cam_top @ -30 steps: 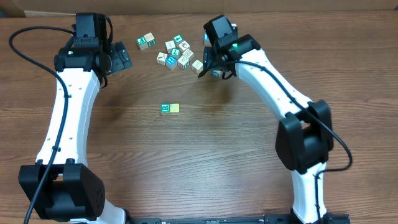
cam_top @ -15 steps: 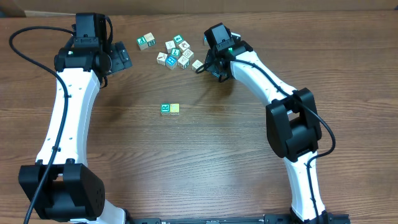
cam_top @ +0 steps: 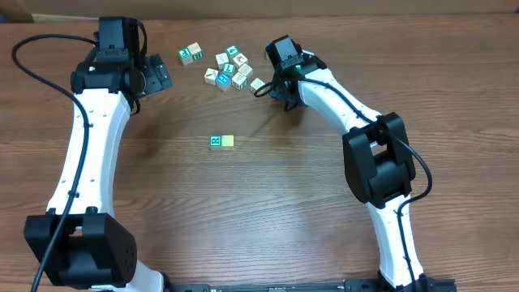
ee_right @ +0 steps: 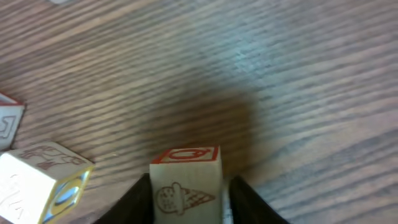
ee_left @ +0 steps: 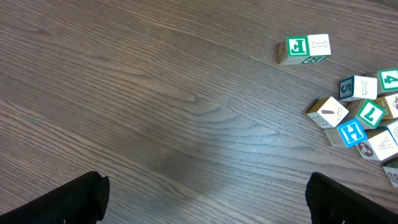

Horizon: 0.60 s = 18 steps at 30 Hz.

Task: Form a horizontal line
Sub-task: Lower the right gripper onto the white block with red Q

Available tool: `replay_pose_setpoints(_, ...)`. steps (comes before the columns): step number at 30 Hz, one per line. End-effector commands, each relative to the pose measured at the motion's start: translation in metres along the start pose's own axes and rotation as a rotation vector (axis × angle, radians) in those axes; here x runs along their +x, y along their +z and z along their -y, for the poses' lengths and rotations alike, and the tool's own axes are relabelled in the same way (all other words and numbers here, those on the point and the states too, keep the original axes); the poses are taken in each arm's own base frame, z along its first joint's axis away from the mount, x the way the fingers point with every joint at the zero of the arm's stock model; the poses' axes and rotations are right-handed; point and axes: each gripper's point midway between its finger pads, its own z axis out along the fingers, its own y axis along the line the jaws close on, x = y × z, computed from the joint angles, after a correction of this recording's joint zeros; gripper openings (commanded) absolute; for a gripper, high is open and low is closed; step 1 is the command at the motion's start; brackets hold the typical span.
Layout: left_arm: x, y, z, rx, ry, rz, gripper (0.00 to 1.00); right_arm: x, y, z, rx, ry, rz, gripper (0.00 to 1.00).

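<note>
A short row of two blocks, a green-lettered one (cam_top: 216, 142) and a yellowish one (cam_top: 228, 141), lies mid-table. A loose cluster of letter blocks (cam_top: 231, 69) lies at the back, and it also shows in the left wrist view (ee_left: 360, 118). My right gripper (cam_top: 278, 85) is at the cluster's right edge. In the right wrist view its fingers (ee_right: 186, 202) clasp a block with an ice-cream drawing and a red top (ee_right: 185, 180). My left gripper (cam_top: 158, 77) is open and empty left of the cluster, with its fingers wide apart (ee_left: 205, 199).
A pair of blocks (cam_top: 191, 53) sits apart at the cluster's left, also in the left wrist view (ee_left: 305, 50). A pale block (cam_top: 258, 83) lies just left of my right gripper. In the right wrist view, a yellow-and-blue block (ee_right: 43, 180) lies close to the held block's left.
My right gripper has moved down toward the table, and its wrist has turned. The left arm and the two-block row have not moved.
</note>
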Motion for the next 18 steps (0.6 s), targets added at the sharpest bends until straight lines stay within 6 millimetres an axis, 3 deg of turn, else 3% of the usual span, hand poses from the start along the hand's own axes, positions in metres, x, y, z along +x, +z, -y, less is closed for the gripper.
replay_pose_setpoints(1, -0.001, 0.0, -0.002, -0.014, 0.005, 0.007, 1.0, -0.002, 0.002, -0.002, 0.0, 0.007, 0.002, 0.32)
replay_pose_setpoints(13, -0.001, 0.0, -0.002, -0.014, 0.005, 0.007, 1.0, 0.015, -0.018, 0.012, 0.057, -0.067, -0.107, 0.26)
replay_pose_setpoints(18, -0.001, 0.0, -0.002, -0.014, 0.005, 0.007, 0.99, 0.043, -0.027, -0.004, -0.064, -0.13, -0.263, 0.26)
